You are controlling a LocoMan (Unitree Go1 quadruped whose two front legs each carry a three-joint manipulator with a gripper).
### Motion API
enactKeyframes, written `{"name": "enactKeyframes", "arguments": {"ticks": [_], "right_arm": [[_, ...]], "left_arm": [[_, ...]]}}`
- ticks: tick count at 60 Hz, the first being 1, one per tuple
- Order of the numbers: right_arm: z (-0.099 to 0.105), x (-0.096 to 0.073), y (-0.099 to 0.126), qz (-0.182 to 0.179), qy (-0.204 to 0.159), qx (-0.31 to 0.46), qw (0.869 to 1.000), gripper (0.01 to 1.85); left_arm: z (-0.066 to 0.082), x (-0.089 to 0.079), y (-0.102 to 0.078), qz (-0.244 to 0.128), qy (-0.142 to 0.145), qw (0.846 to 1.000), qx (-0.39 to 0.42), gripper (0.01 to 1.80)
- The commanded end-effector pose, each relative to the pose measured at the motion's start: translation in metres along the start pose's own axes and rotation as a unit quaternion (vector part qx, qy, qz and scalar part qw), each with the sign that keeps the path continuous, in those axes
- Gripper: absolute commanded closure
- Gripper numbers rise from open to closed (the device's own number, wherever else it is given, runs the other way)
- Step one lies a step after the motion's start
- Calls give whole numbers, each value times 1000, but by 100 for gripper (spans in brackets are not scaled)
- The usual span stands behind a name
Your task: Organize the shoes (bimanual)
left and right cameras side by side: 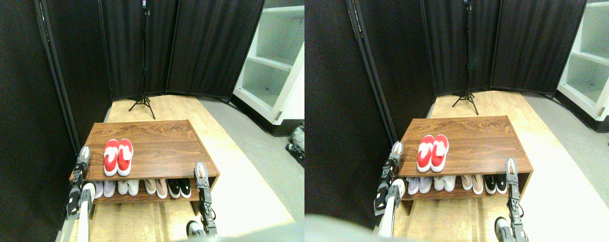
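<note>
The two red shoes point(118, 157) with white soles lie side by side, touching, on the left part of the wooden rack's top board point(158, 146), toes pointing away from me. My left gripper point(84, 153) stands upright at the rack's front left corner, left of the shoes and apart from them. My right gripper point(200, 169) stands upright at the front right corner, far from the shoes. Neither holds anything that I can see.
Several pairs of white, beige and black shoes point(143, 187) line the rack's lower shelf. Black curtain panels point(27, 101) close the left and back. A tripod stand point(143, 103) rises behind the rack. A white shelving unit point(274, 65) stands at the right.
</note>
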Motion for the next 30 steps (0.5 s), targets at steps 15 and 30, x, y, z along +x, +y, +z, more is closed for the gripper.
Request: {"name": "enactKeyframes", "arguments": {"ticks": [15, 30], "right_arm": [[-1, 1, 10, 15, -2, 13, 1000, 185], [-4, 1, 10, 19, 5, 17, 1000, 185]], "left_arm": [[11, -57, -15, -34, -18, 998, -57, 180], [3, -96, -14, -14, -26, 995, -96, 180]]}}
